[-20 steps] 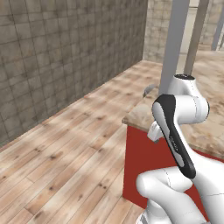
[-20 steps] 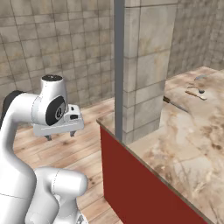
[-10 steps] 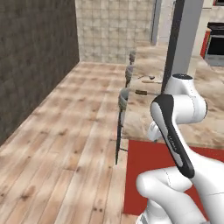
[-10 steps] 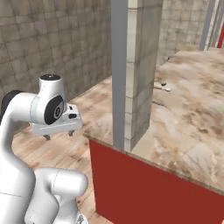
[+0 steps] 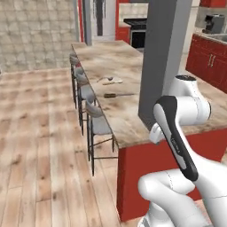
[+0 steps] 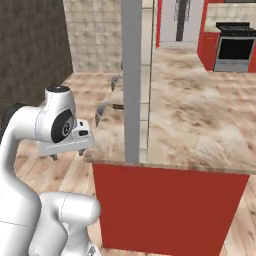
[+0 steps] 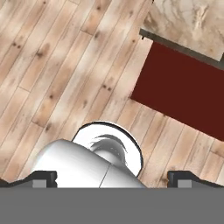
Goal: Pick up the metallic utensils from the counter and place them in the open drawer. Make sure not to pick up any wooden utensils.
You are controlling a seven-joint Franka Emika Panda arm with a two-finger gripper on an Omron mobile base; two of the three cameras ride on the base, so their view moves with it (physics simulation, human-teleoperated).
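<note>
Left base view: the counter (image 5: 116,111) runs away from the camera, a beige veined slab on a red base, with grey-cushioned stools (image 5: 98,124) lined along its left edge. On the slab, beyond a grey pillar (image 5: 160,62), lies the knife (image 5: 119,95), dark handle to the left and blade to the right. Farther back lie two small spoons close together (image 5: 111,80); too small to tell the grey one from the wooden one. Red cabinets (image 5: 207,62) stand at the right rear.

Right base view: the gripper (image 6: 67,153) hangs off the near left corner of the counter (image 6: 200,125), above the wooden floor (image 6: 80,90), well apart from the utensils. Its short dark fingers (image 6: 53,157) point downward, set wide apart, nothing between them. A stove (image 6: 235,47) sits at the far right.

Hand view: the camera looks straight down at floor planks (image 7: 57,65), the red counter base (image 7: 183,92) and a corner of the slab. The two fingertips (image 7: 186,178) stand at opposite edges, fully spread, holding nothing.
</note>
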